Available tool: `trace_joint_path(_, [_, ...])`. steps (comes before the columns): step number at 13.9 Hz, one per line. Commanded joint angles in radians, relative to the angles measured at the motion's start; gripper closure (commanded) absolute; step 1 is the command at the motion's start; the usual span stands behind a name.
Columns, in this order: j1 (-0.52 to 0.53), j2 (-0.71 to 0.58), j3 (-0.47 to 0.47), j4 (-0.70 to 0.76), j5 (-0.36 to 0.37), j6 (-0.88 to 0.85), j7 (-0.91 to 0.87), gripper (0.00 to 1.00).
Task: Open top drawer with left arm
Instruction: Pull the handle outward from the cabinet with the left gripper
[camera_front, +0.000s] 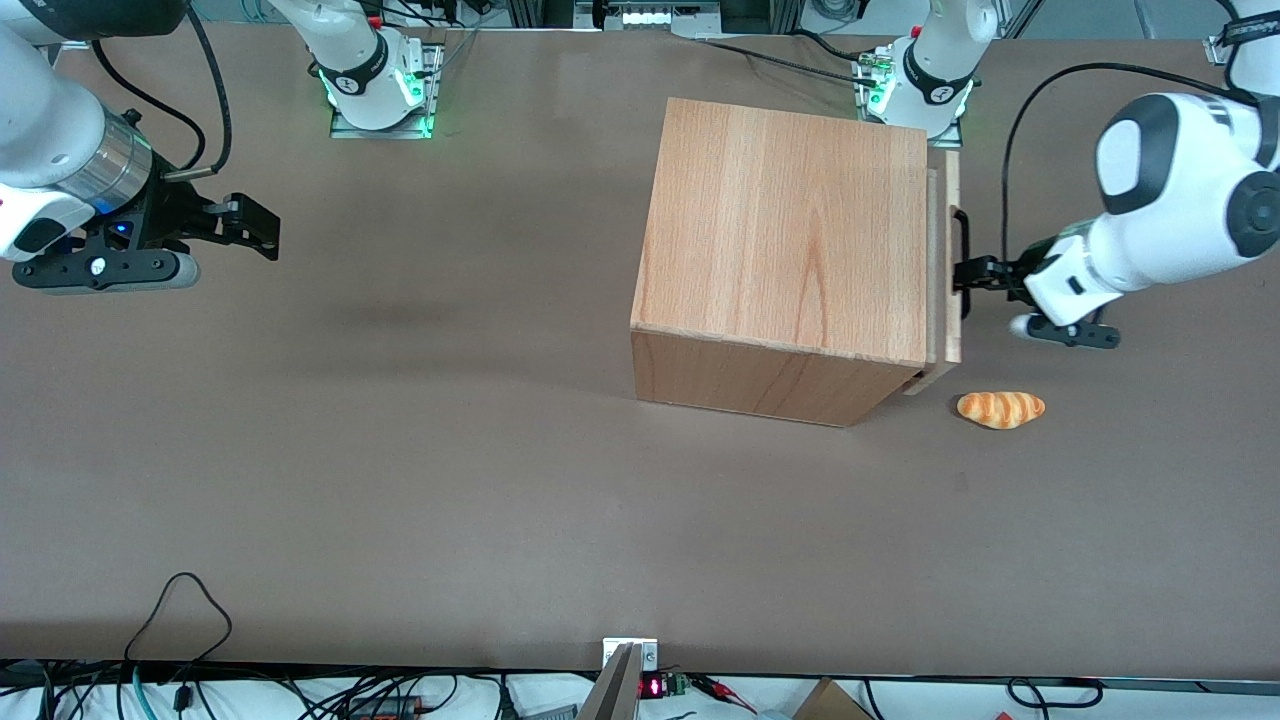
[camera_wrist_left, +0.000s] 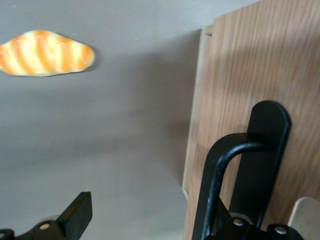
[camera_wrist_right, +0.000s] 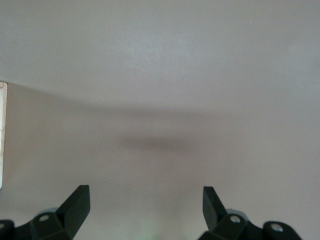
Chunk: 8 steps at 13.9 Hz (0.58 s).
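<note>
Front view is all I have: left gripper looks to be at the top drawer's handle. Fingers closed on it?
Observer: No. In the left wrist view the gripper is open: one finger hangs over bare table, apart from the top drawer front panel.
Operator: Other finger?
Observer: Can't tell it from the handle; it's black on black there.
Operator: Room to hook the handle?
Observer: Looks so. The bar bows out from a flat, round-ended mounting plate, and wood shows through the gap between them.
</note>
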<state>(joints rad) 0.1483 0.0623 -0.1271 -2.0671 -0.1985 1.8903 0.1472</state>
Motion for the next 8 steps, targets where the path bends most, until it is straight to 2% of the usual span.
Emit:
trace_joint_path(1, [0.065, 0.008, -0.002, 0.010, -0.004, 0.012, 0.026, 0.00])
trace_joint_path(8, [0.189, 0.028, 0.004, 0.033, 0.036, 0.013, 0.026, 0.00])
